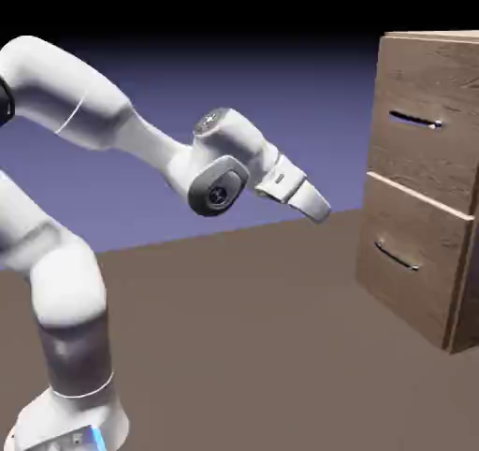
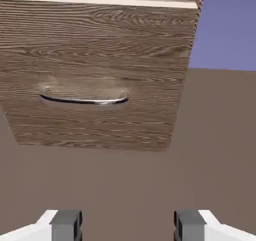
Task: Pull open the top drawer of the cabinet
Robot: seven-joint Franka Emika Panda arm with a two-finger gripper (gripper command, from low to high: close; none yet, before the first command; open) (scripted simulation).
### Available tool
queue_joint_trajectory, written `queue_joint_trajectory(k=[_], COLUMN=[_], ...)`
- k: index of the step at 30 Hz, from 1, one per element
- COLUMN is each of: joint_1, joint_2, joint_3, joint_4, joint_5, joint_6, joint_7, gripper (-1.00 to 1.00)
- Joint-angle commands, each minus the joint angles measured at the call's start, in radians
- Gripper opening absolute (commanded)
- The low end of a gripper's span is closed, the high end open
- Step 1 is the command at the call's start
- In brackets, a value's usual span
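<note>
Approach step. The gripper [image 1: 318, 206] hangs well apart from the cabinet [image 1: 421, 253], jaws spread wide and empty. The top drawer [image 1: 426, 112] sits shut, above the gripper. Next move calls for lowering the hand to the lower drawer's handle and closing on it.

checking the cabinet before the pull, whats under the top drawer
Under the top drawer of the cabinet sits a second drawer, shut, with its own dark handle. Both are closed, so their insides are hidden.
</note>
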Motion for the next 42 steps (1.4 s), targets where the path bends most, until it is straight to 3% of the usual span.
queue_joint_trajectory(k=[1,42], joint_1=[0.023,0.968], joint_2=[0.030,1.278], joint_3=[-0.029,-1.226], joint_4=[0.017,0.708], joint_5=[0.044,1.827], joint_6=[-0.006,-0.252], joint_7=[0.004,0.176], gripper=[0.00,0.00])
